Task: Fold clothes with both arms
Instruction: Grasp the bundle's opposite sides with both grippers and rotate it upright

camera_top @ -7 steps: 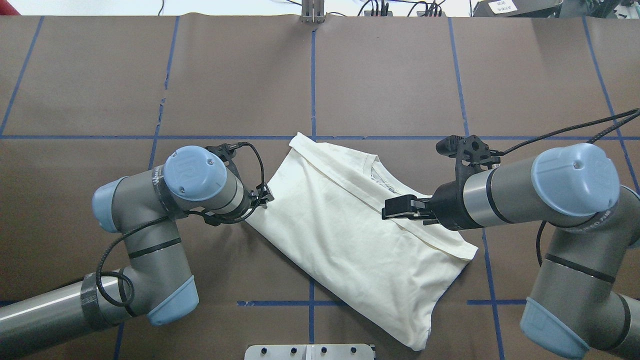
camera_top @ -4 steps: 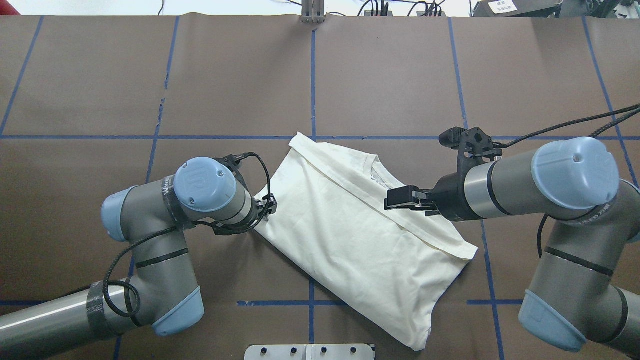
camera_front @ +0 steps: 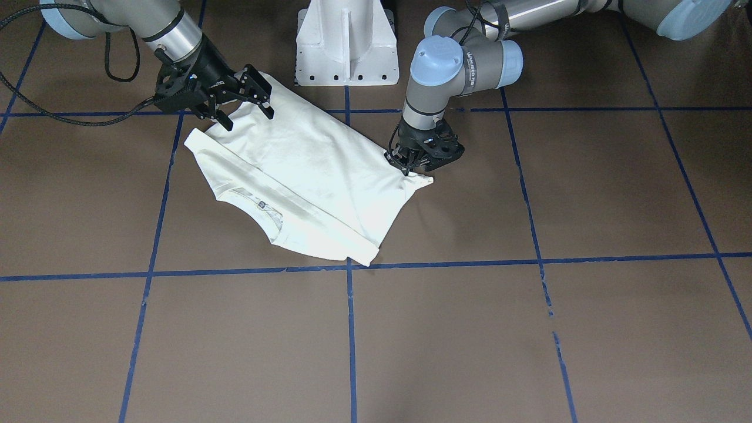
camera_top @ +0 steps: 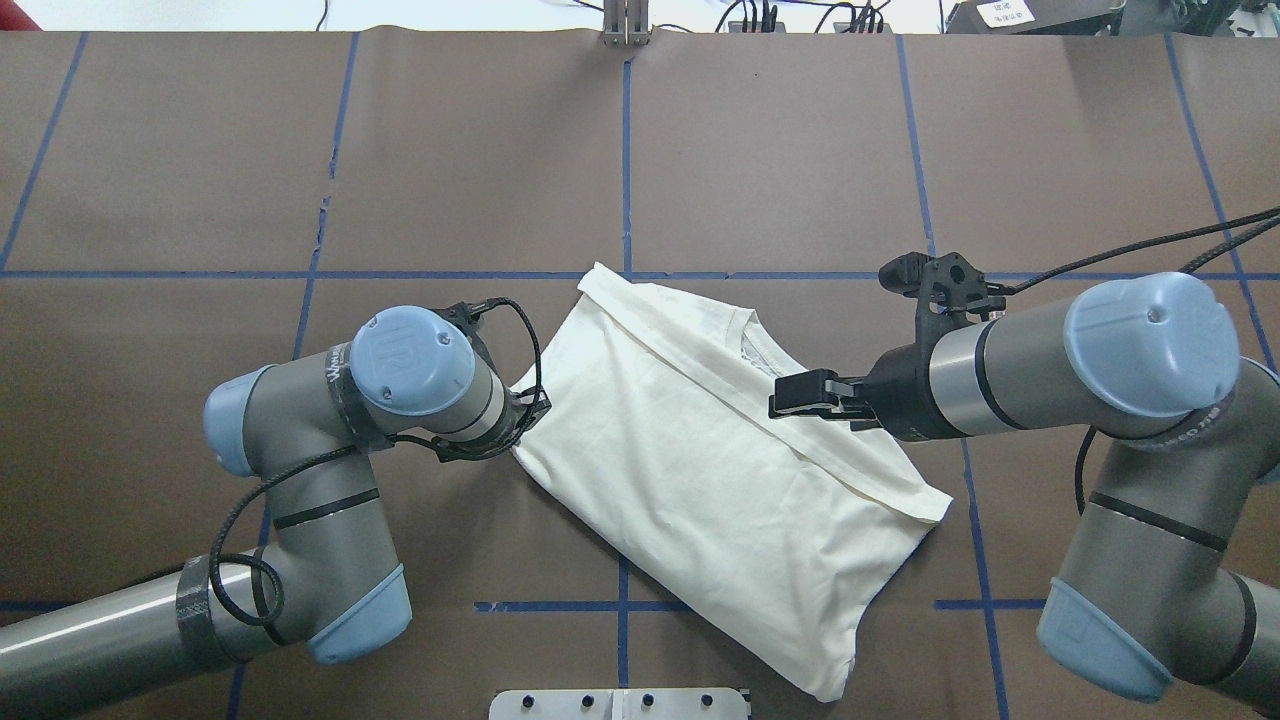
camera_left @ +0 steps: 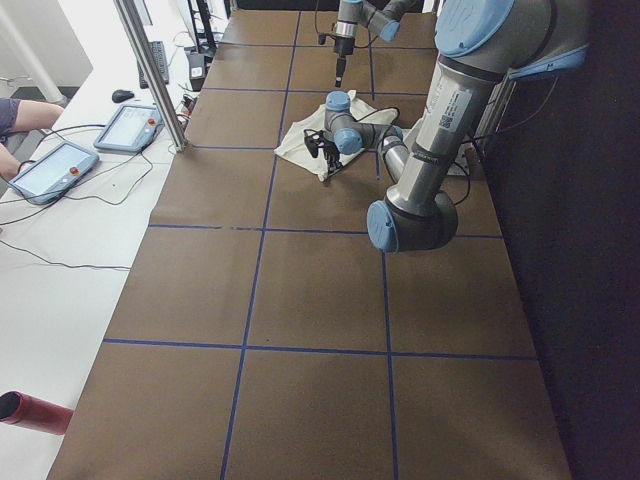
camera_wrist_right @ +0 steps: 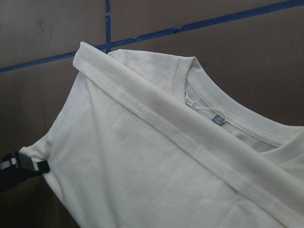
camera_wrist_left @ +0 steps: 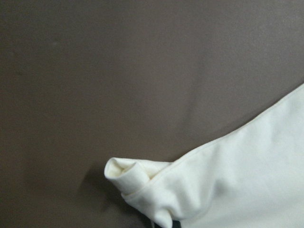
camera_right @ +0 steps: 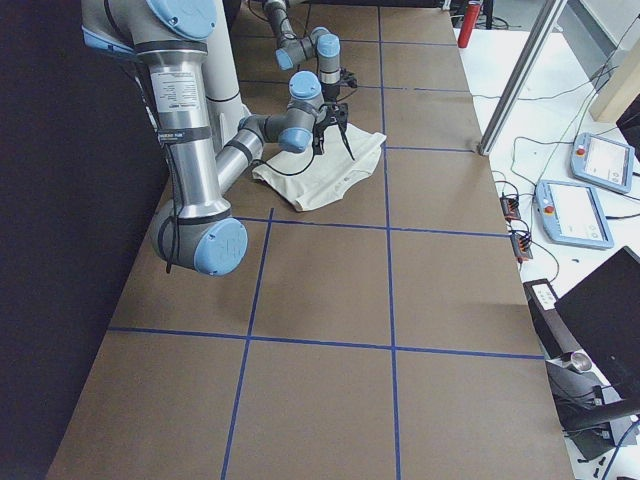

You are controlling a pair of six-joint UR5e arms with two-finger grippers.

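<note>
Shirt (camera_top: 720,470) lies diagonally mid-table (camera_top: 800,150), plain side up, partly folded, collar toward the far side. Left gripper (camera_front: 409,164) is pinched onto its side corner (cloth bunches there), probably to drag it straighter on the table. Right gripper (camera_front: 249,117) hovers over the opposite edge, jaws spread, holding nothing.

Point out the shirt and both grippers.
shirt (camera_top: 700,480), overhead view, middle of the folded body.
left gripper (camera_front: 405,168), front-facing view, between its fingers at the shirt's corner.
right gripper (camera_front: 248,118), front-facing view, between its spread fingers.
</note>
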